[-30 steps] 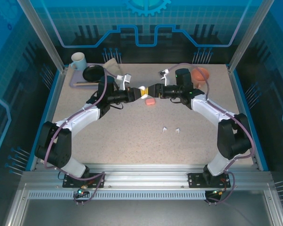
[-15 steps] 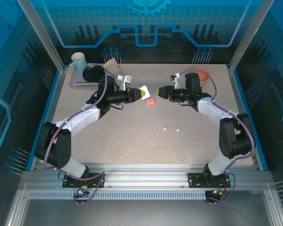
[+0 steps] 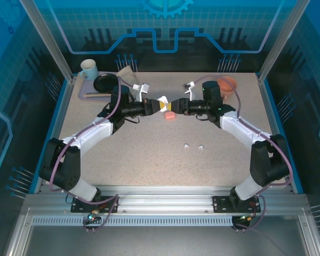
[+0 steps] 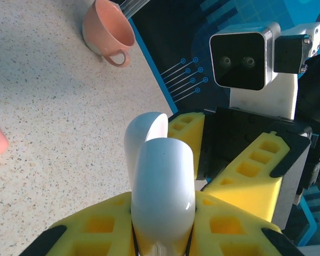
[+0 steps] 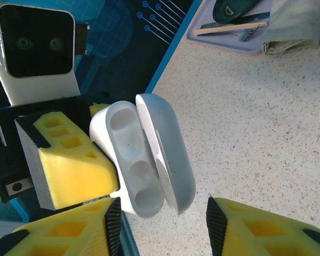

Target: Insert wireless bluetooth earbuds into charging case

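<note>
Earbuds, top view: two white earbuds [image 3: 186, 145] [image 3: 201, 147] lie loose on the table [image 3: 149, 160], side by side and well apart from both claws. Neither is seated, so insertion has not begun. The white charging case [image 3: 162, 101] is held off the table near its middle, far side, in the left gripper [image 3: 159, 104]. The right gripper [image 3: 177, 106] faces it nose to nose. A pink case [image 3: 169, 114] rests on the table just below the two claws.

Left wrist view: the left jaws are clamped on the base of the white case, which stands out past the yellow fingertips [image 4: 96, 229] with its lid [image 4: 145, 130] swung open on the far side. The right claw's yellow fingers sit just beyond the case. A pink cup [image 4: 108, 29] stands further off.

Right wrist view: the case faces the camera with both wells [image 5: 129, 160] empty and the lid hinged aside. The right claw's own fingertips [image 5: 245, 226] stand partly open with nothing gripped. The lower end of the case sits at the mouth of that gap. Contact with the left-hand fingertip cannot be confirmed.

Assessment: done so far are the case lifted, opened and presented. Outstanding are picking each bud off the table and seating it. The buds lie on the near side of the table, away from the free claw.
</note>
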`<move>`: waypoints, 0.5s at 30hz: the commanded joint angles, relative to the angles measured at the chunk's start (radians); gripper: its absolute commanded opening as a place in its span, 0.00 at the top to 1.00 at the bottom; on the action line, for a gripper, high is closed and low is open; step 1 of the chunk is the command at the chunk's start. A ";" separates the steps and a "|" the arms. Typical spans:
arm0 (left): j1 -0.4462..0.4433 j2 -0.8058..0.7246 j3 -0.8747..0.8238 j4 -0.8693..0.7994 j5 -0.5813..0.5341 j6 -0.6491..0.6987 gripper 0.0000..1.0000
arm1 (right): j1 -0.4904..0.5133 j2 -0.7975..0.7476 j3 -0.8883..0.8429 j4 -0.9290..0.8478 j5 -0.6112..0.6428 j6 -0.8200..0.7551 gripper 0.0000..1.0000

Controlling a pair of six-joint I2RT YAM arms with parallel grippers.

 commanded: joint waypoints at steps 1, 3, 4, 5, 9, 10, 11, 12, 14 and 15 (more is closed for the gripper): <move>-0.002 0.000 0.034 0.028 0.034 0.014 1.00 | 0.008 0.032 0.036 -0.016 0.004 -0.018 0.54; -0.001 -0.002 0.035 0.027 0.038 0.014 1.00 | 0.008 0.047 0.048 -0.015 0.008 -0.016 0.56; -0.002 -0.002 0.034 0.028 0.040 0.013 1.00 | 0.008 0.056 0.055 -0.018 0.011 -0.017 0.57; -0.002 -0.003 0.033 0.030 0.041 0.011 1.00 | 0.008 0.064 0.065 -0.020 0.012 -0.018 0.59; -0.002 -0.001 0.029 0.039 0.048 0.007 1.00 | 0.008 0.090 0.093 -0.020 0.009 -0.013 0.64; -0.001 0.000 0.028 0.041 0.048 0.005 1.00 | 0.008 0.096 0.099 -0.018 0.004 -0.011 0.66; -0.002 0.001 0.028 0.042 0.051 0.006 1.00 | 0.008 0.102 0.106 -0.018 0.002 -0.010 0.69; -0.002 0.002 0.028 0.044 0.053 0.006 1.00 | 0.008 0.106 0.110 -0.018 0.002 -0.011 0.71; -0.002 0.003 0.028 0.045 0.059 0.006 1.00 | 0.007 0.112 0.118 -0.020 0.000 -0.013 0.76; -0.002 0.003 0.028 0.043 0.058 0.007 1.00 | 0.006 0.116 0.119 -0.020 0.000 -0.012 0.77</move>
